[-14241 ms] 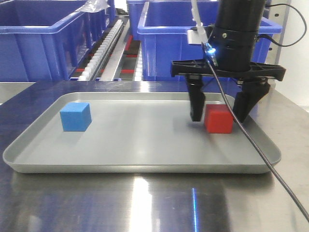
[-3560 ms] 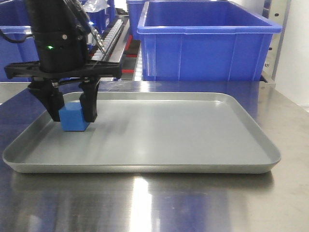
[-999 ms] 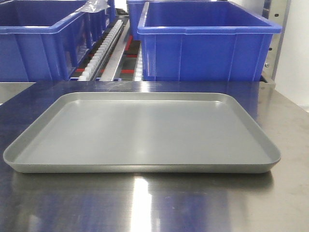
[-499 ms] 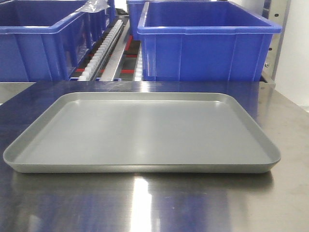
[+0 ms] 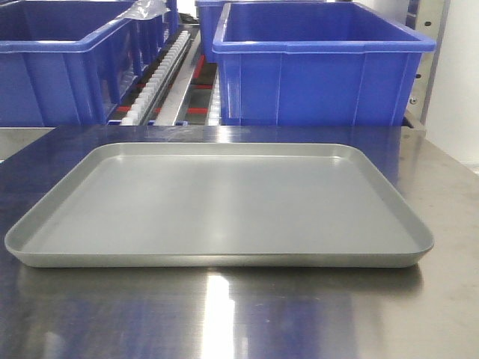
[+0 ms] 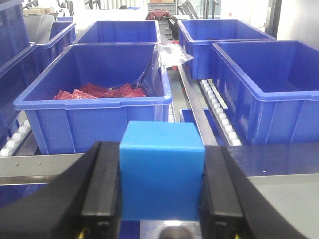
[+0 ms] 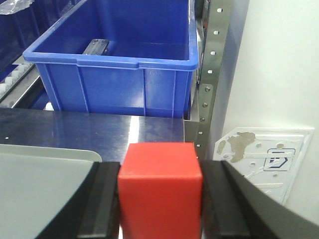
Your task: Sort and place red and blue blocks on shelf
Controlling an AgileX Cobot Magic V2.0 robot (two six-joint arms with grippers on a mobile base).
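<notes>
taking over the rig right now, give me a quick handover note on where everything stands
Left tool: shut on the blue block, held up facing the shelf and a blue bin with red pieces in it.
Right tool: shut on the red block, held clear of the table.
Done: both blocks are picked up, and the grey tray holds nothing.
Left: set each block on the shelf, sorted by colour. Neither is placed yet, and the pictures do not show which spot each one goes to.
</notes>
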